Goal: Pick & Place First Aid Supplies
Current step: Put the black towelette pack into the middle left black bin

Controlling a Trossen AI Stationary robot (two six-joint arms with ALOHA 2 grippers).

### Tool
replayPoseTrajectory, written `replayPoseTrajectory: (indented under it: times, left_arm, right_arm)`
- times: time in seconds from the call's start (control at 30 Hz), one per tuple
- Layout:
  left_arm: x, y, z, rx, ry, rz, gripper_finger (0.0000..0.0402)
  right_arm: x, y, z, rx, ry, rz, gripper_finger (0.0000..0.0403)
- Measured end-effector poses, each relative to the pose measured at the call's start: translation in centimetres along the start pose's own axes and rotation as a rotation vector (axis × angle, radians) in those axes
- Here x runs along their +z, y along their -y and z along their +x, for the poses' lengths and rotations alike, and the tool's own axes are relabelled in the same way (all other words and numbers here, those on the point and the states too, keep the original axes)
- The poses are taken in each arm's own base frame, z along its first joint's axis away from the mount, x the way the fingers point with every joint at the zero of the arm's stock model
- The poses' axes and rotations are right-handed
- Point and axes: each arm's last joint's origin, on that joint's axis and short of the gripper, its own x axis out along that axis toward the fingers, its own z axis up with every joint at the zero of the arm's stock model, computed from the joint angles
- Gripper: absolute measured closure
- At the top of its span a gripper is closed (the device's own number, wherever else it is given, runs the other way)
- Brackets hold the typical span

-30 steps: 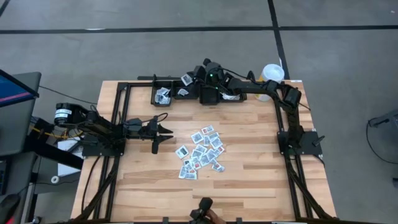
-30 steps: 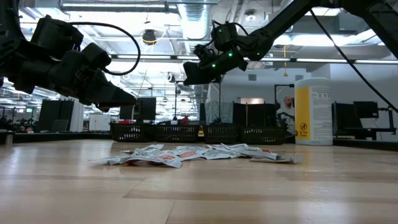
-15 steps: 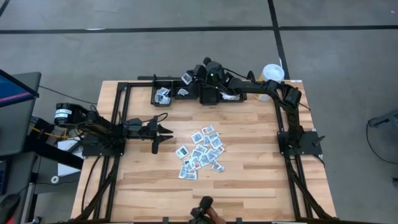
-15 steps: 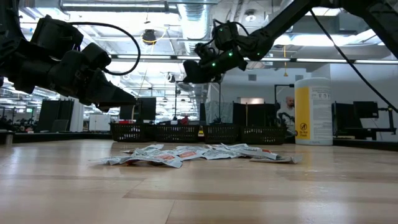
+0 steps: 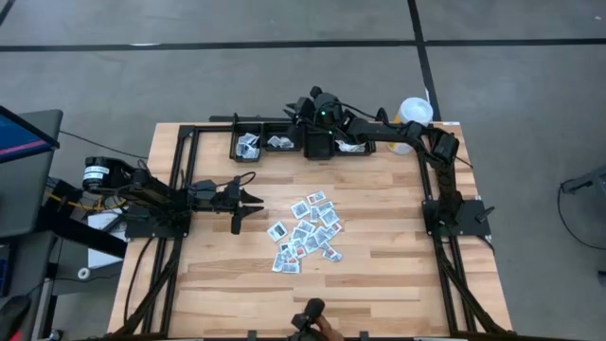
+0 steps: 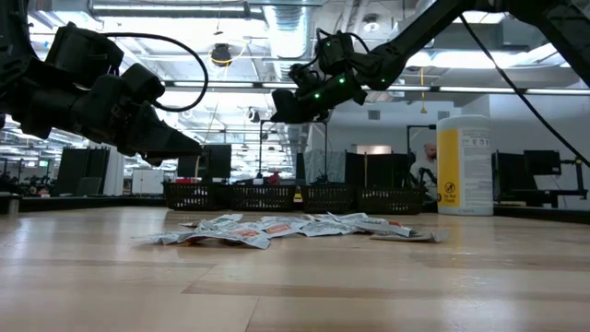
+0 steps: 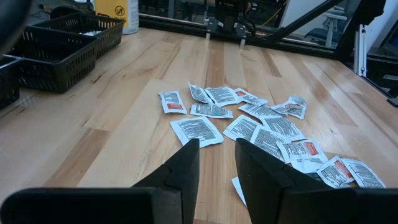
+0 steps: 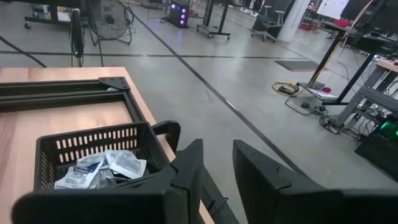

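Note:
The first aid packets (image 5: 305,232) lie in a loose pile on the middle of the wooden table, also in the low view (image 6: 286,228) and the left wrist view (image 7: 261,124). More packets (image 8: 102,168) lie in black baskets (image 5: 248,144) at the far edge. My left gripper (image 5: 258,201) (image 7: 216,162) hovers open left of the pile, pointing at it. My right gripper (image 5: 294,115) (image 6: 275,115) (image 8: 216,168) is held high over the baskets, open, with nothing between its fingers.
A row of black baskets (image 6: 277,196) lines the far edge. The tall white-and-yellow canister (image 5: 414,112) (image 6: 463,164) stands at the far right corner. Black frame rails (image 5: 180,180) run along the table's sides. A person (image 6: 424,171) shows in the room behind.
A white packet that showed at my right gripper's fingertips above the baskets is gone from there now. Both arms have otherwise kept still.

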Motion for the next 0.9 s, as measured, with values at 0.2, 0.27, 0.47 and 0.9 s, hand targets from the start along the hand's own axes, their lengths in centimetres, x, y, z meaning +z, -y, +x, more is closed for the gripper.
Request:
replayPoseTrajectory:
  times: [0.2, 0.27, 0.47, 0.9]
  left_arm:
    - [0.0, 0.0, 0.0, 0.000, 0.000, 0.000, 0.0298]
    - [0.0, 0.0, 0.0, 0.000, 0.000, 0.000, 0.0298]
    - [0.0, 0.0, 0.0, 0.000, 0.000, 0.000, 0.0298]
    - [0.0, 0.0, 0.0, 0.000, 0.000, 0.000, 0.0298]
  right_arm:
    - [0.0, 0.0, 0.0, 0.000, -0.005, 0.000, 0.0321]
    - [-0.1, -0.1, 0.0, 0.001, -0.008, 0.007, 0.0321]
    - [-0.3, -0.8, -0.1, 0.026, -0.045, 0.080, 0.0321]
    - [-2.4, -10.2, -2.7, 0.512, -0.383, 0.001, 0.0321]
